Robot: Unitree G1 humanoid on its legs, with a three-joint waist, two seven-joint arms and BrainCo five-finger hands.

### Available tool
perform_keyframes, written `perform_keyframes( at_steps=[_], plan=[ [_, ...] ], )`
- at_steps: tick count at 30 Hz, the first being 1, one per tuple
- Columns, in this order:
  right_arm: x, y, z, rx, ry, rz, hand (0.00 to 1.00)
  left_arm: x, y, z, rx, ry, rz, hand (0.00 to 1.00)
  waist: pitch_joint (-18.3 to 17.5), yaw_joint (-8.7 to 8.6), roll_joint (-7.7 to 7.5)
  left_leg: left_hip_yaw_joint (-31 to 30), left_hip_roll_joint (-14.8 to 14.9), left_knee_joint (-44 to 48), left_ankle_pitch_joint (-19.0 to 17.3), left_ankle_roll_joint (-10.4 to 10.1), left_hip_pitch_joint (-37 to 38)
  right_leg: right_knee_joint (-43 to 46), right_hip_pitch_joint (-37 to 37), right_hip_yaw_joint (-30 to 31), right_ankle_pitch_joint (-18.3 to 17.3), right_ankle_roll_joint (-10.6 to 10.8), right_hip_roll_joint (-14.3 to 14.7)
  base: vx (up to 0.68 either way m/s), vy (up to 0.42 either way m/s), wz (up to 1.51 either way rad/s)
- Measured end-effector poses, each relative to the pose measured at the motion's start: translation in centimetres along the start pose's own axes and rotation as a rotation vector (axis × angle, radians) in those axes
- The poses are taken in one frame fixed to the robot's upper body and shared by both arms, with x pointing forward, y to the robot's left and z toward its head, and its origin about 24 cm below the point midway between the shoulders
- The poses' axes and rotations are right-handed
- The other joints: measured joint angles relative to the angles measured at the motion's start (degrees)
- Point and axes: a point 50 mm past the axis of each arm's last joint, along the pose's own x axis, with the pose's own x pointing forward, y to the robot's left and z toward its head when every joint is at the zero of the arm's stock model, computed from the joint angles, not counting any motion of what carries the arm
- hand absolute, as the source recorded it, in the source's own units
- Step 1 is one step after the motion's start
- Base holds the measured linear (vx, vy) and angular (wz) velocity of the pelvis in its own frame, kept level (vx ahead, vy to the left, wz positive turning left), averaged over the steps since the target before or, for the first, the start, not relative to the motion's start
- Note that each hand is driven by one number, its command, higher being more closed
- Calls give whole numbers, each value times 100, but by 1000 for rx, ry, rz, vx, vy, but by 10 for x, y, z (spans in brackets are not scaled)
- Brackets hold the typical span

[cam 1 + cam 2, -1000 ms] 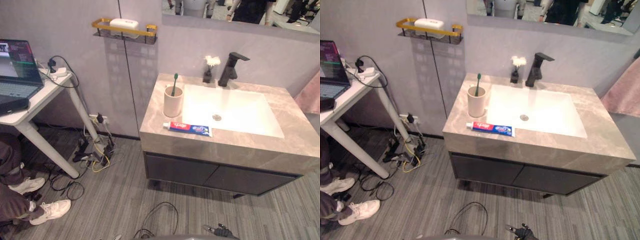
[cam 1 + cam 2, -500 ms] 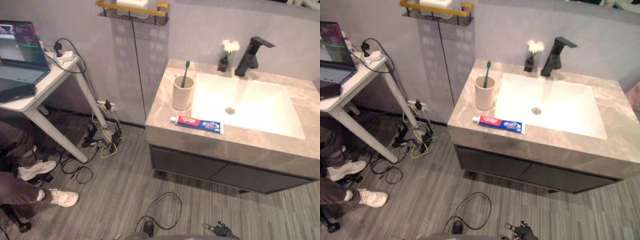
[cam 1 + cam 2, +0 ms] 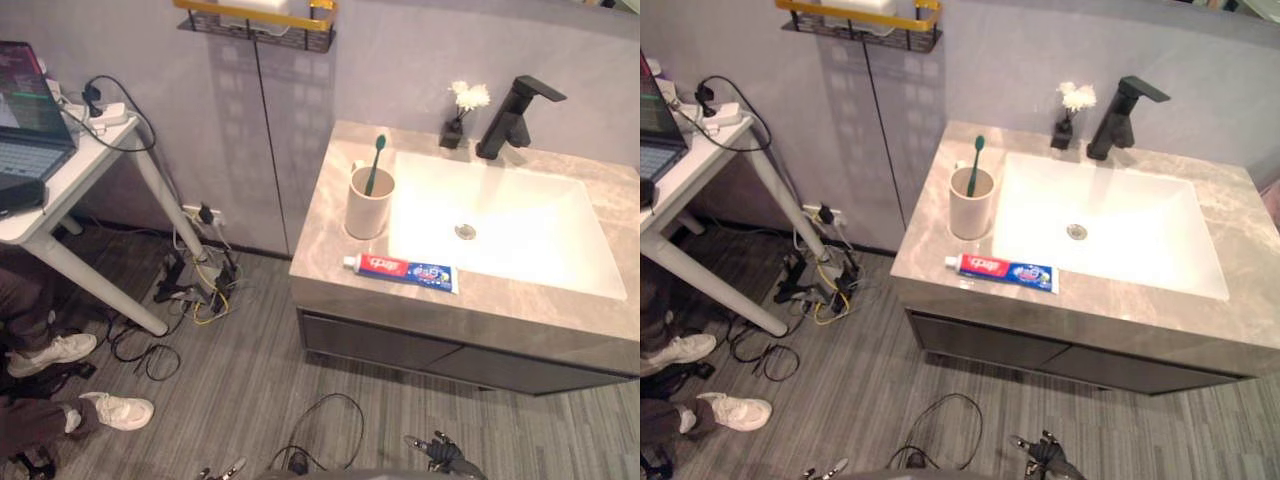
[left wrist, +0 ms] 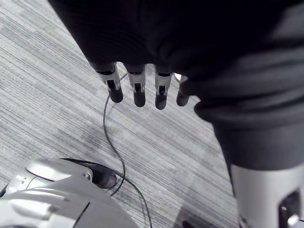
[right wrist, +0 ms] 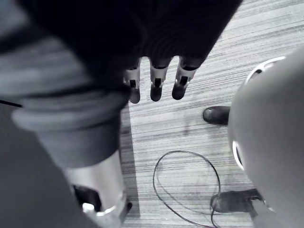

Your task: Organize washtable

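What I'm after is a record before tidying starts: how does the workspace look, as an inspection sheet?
Surface: grey stone washtable with a white sink and black faucet.
Job's things: beige cup holding a green toothbrush, left of the sink; toothpaste tube lying flat in front of the sink.
Clutter: small vase of white flowers beside the faucet.
Hands: left hand and right hand hang over the floor, fingers straight, holding nothing.
Cables: tangle of cables on the floor by the wall.
Surroundings: white desk with laptop, gold wall shelf, a person's white shoes.
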Motion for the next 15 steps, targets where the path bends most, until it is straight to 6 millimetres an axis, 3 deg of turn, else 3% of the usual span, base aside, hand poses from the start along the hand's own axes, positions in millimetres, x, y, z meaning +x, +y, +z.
perform_keyframes(
  at_steps=[8, 15],
  plan=[
    [-1, -5, -1, 1, -8, -12, 0, -1, -5, -3, -8, 7, -11, 0, 7, -1, 86, 29, -19, 240, -143, -1, -86, -5, -6, 3, -69, 100, -7, -35, -14, -6],
    [-1, -7, 0, -7, -10, -15, 0, -1, -4, -3, -11, 8, -6, 0, 6, -2, 101, 45, -44, -137, 239, -66, -89, -100, -159, -2, -196, 192, -2, -83, -58, -3]
  ],
)
